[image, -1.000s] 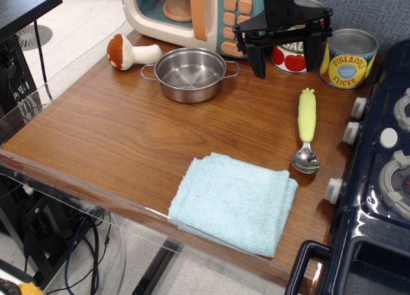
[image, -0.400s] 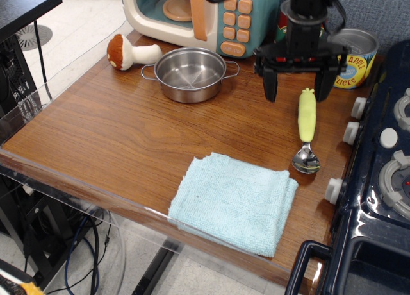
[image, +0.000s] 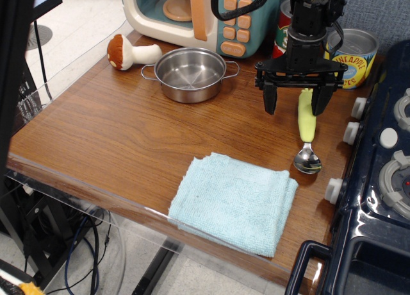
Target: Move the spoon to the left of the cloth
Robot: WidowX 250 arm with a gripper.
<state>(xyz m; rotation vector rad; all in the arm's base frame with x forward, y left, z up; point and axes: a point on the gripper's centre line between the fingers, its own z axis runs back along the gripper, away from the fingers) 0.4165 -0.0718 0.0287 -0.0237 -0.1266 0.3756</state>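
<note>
1. Gripper [image: 298, 101] upper right of frame, black, pointing down, jaws spread wide, nothing held. The two fingertips [image: 270, 104] straddle the top end of the spoon handle; whether a finger touches it can't be told.
2. Spoon [image: 306, 132] lies flat on the wooden table [image: 109, 134], right of centre, yellow-green handle pointing toward frame top, silver bowl toward frame bottom. Its upper handle end sits between the fingers, closer to the right-hand one.
3. Cloth [image: 233, 202], light blue, folded, lower centre. Its upper right corner is just beside the spoon bowl; can't tell if they touch. Its lower edge runs close to the table's front edge.
4. Open room: wide bare wood left of the cloth, from mid-left of frame down to the front-left table edge. Also a bare strip between the cloth and the pot.
5. Steel pot [image: 190, 74] upper centre, well apart from the cloth. Toy mushroom [image: 131, 51] just left of it, near the table's left edge.
6. Toy microwave [image: 198, 13] along the top edge, behind the pot.
7. Pineapple can [image: 351, 58] upper right, behind the gripper; a red tomato can [image: 282, 33] partly hidden by the arm.
8. Dark blue toy stove [image: 375, 179] bounds the table's right side, white knobs [image: 334, 190] close to the spoon; tight room there.
</note>
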